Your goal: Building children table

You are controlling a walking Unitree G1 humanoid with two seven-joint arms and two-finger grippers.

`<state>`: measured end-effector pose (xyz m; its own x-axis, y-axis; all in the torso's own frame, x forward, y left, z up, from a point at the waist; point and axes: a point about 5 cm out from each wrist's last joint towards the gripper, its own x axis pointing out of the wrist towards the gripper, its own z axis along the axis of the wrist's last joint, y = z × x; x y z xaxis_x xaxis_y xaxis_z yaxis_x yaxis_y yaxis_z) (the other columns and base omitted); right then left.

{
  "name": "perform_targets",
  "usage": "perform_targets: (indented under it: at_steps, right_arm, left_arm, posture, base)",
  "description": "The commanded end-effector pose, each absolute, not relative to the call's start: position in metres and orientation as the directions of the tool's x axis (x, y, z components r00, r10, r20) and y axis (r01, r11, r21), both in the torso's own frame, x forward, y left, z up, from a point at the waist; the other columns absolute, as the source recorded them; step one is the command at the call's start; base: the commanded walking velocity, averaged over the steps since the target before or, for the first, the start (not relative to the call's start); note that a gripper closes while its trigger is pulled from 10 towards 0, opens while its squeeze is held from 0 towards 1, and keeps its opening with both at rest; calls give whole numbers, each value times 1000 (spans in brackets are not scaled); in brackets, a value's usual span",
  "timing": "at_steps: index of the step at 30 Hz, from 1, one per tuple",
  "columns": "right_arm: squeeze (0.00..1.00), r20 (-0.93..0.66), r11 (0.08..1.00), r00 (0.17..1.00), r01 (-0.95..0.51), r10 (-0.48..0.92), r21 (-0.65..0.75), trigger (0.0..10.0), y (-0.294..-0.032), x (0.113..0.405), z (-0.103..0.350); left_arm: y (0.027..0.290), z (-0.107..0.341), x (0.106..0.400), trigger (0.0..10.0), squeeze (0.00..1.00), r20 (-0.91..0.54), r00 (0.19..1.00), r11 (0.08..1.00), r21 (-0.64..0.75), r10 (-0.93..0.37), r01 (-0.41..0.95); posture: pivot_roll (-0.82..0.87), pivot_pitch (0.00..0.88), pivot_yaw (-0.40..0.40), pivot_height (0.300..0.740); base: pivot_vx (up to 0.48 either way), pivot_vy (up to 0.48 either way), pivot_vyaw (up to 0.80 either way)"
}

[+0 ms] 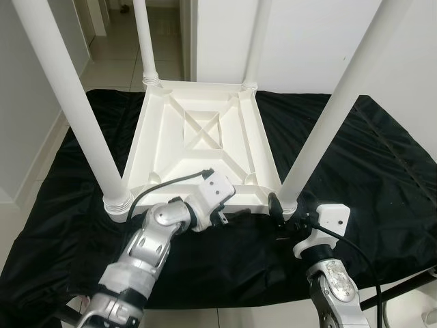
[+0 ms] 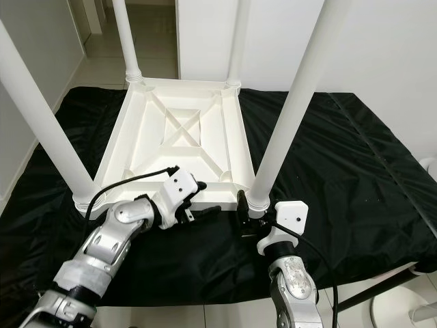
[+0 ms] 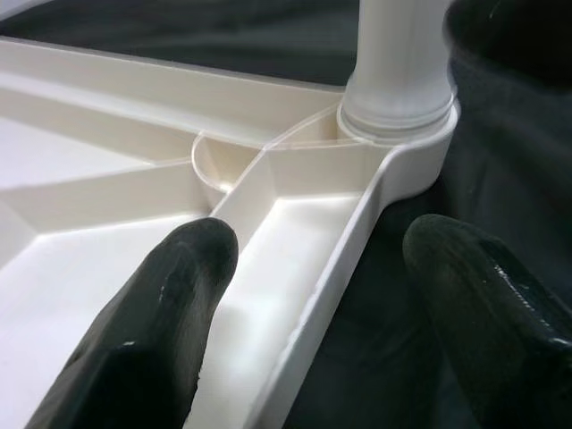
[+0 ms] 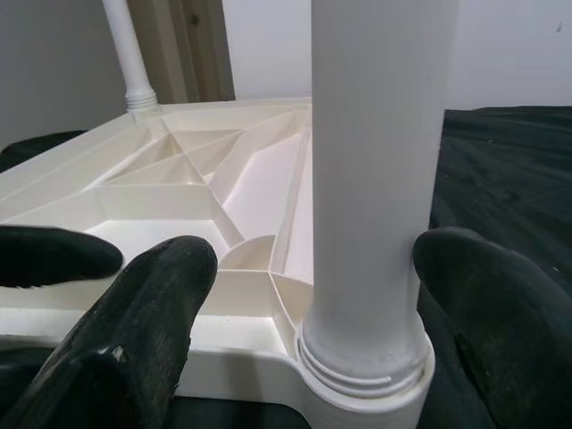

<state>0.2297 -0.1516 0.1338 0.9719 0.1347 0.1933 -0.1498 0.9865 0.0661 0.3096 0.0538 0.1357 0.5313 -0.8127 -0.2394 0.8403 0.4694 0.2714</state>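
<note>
A white plastic children's table [image 1: 198, 137] lies upside down on a black sheet, all its legs pointing up. My left gripper [image 2: 199, 201] is at the table's near edge, open. One finger [image 3: 170, 304] is over the inside of the tabletop, the other [image 3: 483, 304] is outside over the sheet, and the rim [image 3: 349, 232] runs between them. My right gripper [image 1: 287, 210] is open at the foot of the near-right leg [image 1: 321, 130]. Its fingers [image 4: 152, 331] stand on either side of the leg [image 4: 375, 179] just above the socket collar.
The black sheet [image 1: 369, 157] covers a raised work table above the tiled floor. The near-left leg [image 1: 82, 116] rises steeply towards me, with two more legs [image 1: 145, 41] at the far corners. White walls stand behind and to the right. A dark rod [image 1: 403, 290] crosses the lower right.
</note>
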Motion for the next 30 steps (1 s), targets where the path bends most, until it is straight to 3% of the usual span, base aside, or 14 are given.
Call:
perform_targets:
  at_steps: [1, 12, 19, 30]
  right_arm:
    - [0, 202, 983, 968, -165, 146, 80, 10000, -149, 230, 134]
    - [0, 182, 987, 975, -145, 130, 70, 10000, -157, 215, 128]
    - [0, 192, 992, 976, -117, 105, 51, 10000, -164, 217, 131]
    - [0, 191, 983, 966, -183, 177, 13, 10000, -170, 223, 137]
  left_arm:
    - [58, 131, 317, 10000, 0, -236, 639, 566, 313, -732, 763]
    - [84, 115, 336, 10000, 0, -350, 685, 571, 381, -639, 727]
    - [78, 111, 328, 10000, 0, -353, 627, 514, 367, -695, 775]
    - [72, 118, 325, 10000, 0, -309, 613, 509, 355, -727, 784]
  posture:
    - [-63, 0, -11, 740]
    - [-101, 4, 31, 740]
    - [-102, 17, 29, 740]
    - [-96, 21, 20, 740]
  base:
    - [0, 0, 0]
    - [0, 0, 0]
    - [0, 0, 0]
    - [0, 0, 0]
